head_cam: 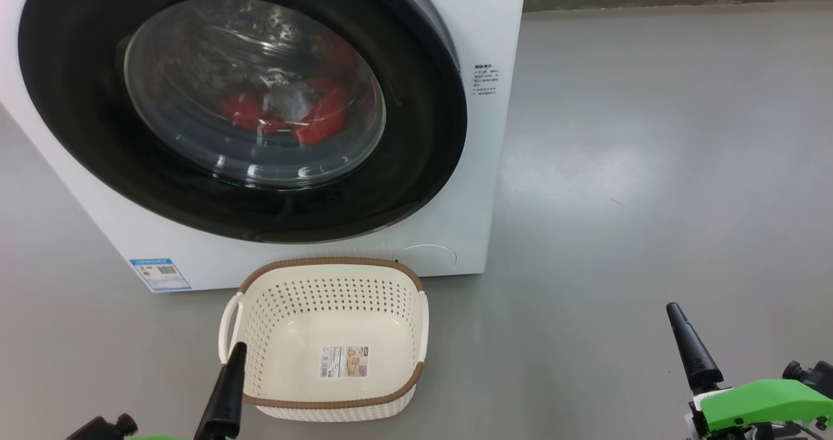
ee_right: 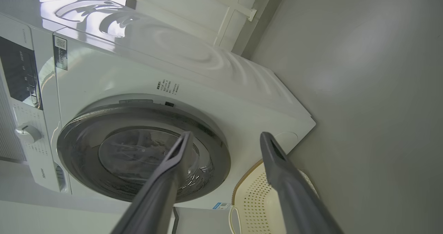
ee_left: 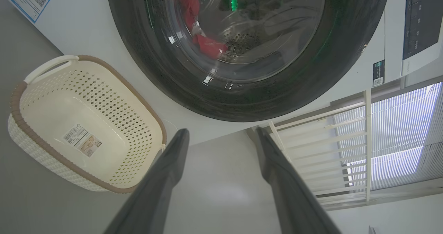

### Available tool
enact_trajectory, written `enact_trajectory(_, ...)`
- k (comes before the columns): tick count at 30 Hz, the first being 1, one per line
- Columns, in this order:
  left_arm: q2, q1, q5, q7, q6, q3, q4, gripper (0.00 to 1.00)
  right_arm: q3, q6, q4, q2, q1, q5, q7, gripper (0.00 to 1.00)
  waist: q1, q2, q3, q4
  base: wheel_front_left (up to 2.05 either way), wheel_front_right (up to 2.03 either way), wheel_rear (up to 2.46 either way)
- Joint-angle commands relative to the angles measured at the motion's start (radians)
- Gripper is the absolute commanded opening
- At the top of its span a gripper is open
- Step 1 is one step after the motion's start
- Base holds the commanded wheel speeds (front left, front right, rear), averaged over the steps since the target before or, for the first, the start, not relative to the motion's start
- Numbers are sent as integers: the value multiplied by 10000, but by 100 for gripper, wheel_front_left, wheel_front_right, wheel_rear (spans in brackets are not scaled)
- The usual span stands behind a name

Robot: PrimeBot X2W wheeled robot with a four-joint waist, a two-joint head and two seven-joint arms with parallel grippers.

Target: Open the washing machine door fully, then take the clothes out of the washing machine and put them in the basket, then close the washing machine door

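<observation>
The washing machine door point(head_cam: 416, 166) sat closed against the front of the washing machine point(head_cam: 494, 30), and the red clothes point(head_cam: 319, 121) lay inside the washing machine, visible behind the glass window point(head_cam: 195, 62). The cream basket point(head_cam: 332, 261) stood on the floor point(head_cam: 651, 166) just in front of the washing machine, below the door, with a paper label point(head_cam: 345, 362) on its bottom. The left gripper point(ee_left: 221, 130) and the right gripper point(ee_right: 225, 133) hung in front of the washing machine, clear of it, each with jaws spread wide and gripping nothing.
</observation>
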State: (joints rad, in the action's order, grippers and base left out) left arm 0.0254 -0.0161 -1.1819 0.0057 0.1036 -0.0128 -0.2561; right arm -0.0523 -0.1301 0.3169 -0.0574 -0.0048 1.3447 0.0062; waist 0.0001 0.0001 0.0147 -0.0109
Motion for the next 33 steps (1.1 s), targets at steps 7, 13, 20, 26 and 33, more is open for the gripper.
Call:
enact_trajectory(7,162,-61,1309,-329,-187,79,527,100,183,-2,-352,-285,-123,-1076,-359,100,-1,-1,10,-41,0,0,0)
enact_trajectory(13,167,-39,2076,-476,-367,146,584,100,282,-2,-385,-373,-82,-1652,-505,100,-1,-1,6,-66,0,0,0)
enact_trajectory(20,175,-15,3107,-685,-601,245,693,100,412,-3,-441,-484,-32,-2360,-711,100,-1,-1,18,-82,0,0,0)
enact_trajectory(26,181,16,3924,-863,-786,340,821,100,514,-3,-476,-576,-3,-2952,-887,100,-1,-1,33,-89,0,0,0)
enact_trajectory(33,192,47,4836,-1070,-954,401,958,100,617,-3,-509,-659,37,-3594,-1092,100,-1,-1,32,-111,0,0,0)
